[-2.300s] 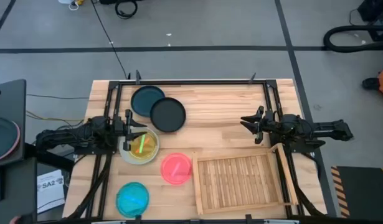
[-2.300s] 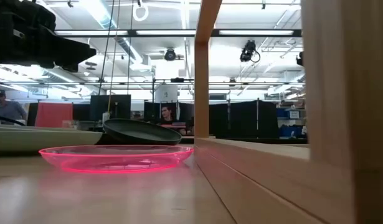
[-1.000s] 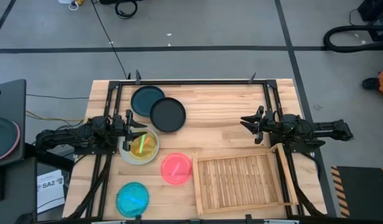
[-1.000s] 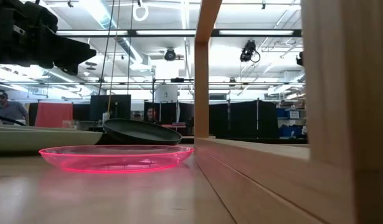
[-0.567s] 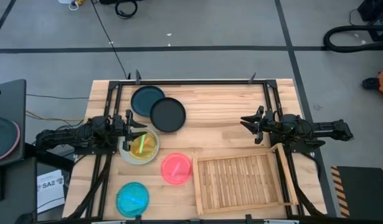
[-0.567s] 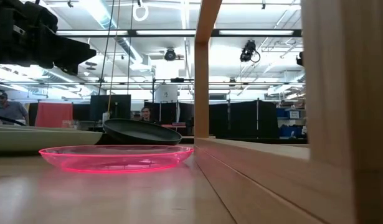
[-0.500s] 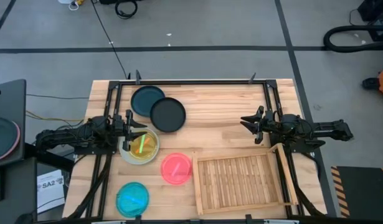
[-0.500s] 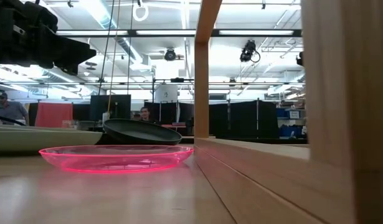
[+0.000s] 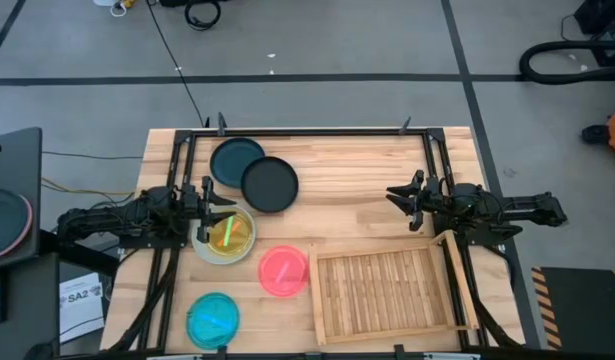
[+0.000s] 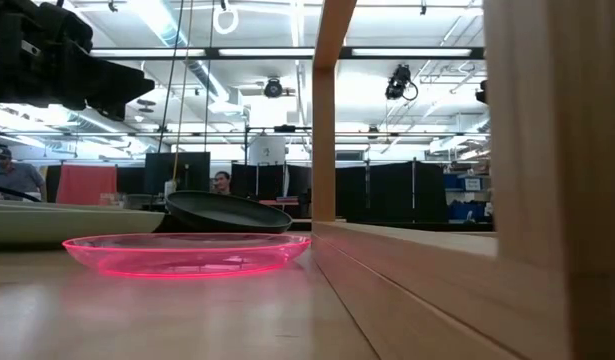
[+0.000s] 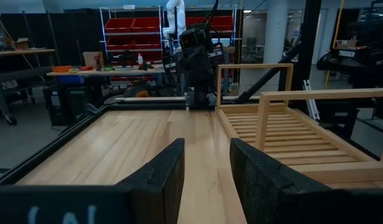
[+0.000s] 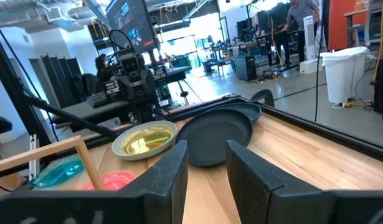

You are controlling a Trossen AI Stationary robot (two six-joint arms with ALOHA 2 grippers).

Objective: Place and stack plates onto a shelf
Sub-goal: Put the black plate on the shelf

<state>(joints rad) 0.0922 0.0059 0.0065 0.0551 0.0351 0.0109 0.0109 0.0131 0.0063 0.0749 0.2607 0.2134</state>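
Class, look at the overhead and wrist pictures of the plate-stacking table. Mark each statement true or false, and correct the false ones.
1. The shelf holds no plates. True.
2. The black plate overlaps the dark teal plate. True.
3. The pink plate sits inside the shelf. False: it lies on the table beside it.
4. The yellow-green plate rests on the pale plate. True.
5. The right gripper holds a plate. False: it is empty, its fingers apart.
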